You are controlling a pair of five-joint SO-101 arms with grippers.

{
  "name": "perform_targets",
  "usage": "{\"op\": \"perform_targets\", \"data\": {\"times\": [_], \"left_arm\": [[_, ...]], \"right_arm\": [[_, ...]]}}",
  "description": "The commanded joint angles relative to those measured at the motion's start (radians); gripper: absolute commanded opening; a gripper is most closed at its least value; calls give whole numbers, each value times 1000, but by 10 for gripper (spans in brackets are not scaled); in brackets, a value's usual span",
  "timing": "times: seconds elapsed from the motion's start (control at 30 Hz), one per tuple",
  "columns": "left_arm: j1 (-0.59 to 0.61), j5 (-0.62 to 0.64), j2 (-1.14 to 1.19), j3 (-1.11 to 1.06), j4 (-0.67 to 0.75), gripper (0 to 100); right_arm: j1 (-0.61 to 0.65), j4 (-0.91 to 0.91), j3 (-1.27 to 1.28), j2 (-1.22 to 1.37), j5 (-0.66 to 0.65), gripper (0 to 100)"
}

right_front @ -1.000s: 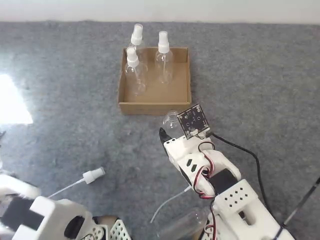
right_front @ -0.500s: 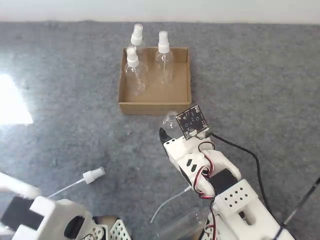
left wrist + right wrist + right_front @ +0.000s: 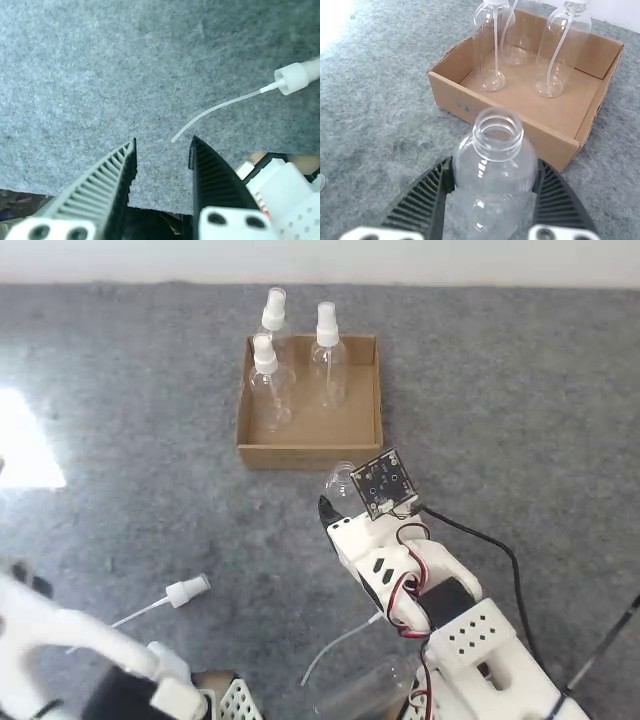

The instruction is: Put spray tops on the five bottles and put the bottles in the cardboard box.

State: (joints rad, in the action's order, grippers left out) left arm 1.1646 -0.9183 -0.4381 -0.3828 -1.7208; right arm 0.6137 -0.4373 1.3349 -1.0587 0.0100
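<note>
Three capped bottles (image 3: 327, 365) are stood in the box (image 3: 300, 455). An uncapped bottle (image 3: 495, 165) is clamped by the right gripper (image 3: 494, 172). The left gripper (image 3: 162, 147) is spread.

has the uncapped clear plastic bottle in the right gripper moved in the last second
No, the bottle stays just off the brown cardboard box's near wall.

The grey carpet (image 3: 520, 390) is lit brightly and evenly by soft light. A white patch of glare (image 3: 25, 445) is seen at the left edge of the high view. Only faint, soft shadows are thrown beside the cardboard box (image 3: 310, 455). Small shiny spots are seen on the clear bottle (image 3: 495, 165) in the right wrist view.
</note>
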Motion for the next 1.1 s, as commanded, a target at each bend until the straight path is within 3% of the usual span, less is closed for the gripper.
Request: {"op": "perform_targets", "data": {"times": [0.0, 0.33, 0.53, 0.77, 1.07], "left_arm": [[-75, 37, -86, -4, -31, 168], [-301, 38, -87, -13, -29, 172], [-450, 32, -83, -22, -29, 262], [-618, -75, -83, -139, -25, 265], [-681, -203, -83, -297, 55, 265]], "right_arm": [[-8, -2, -74, -13, -17, 141], [-15, -5, -74, -21, -18, 141], [-15, -7, -75, -21, -46, 141], [-15, -7, -74, -21, -54, 141], [-15, -7, -74, -21, -54, 140]]}}
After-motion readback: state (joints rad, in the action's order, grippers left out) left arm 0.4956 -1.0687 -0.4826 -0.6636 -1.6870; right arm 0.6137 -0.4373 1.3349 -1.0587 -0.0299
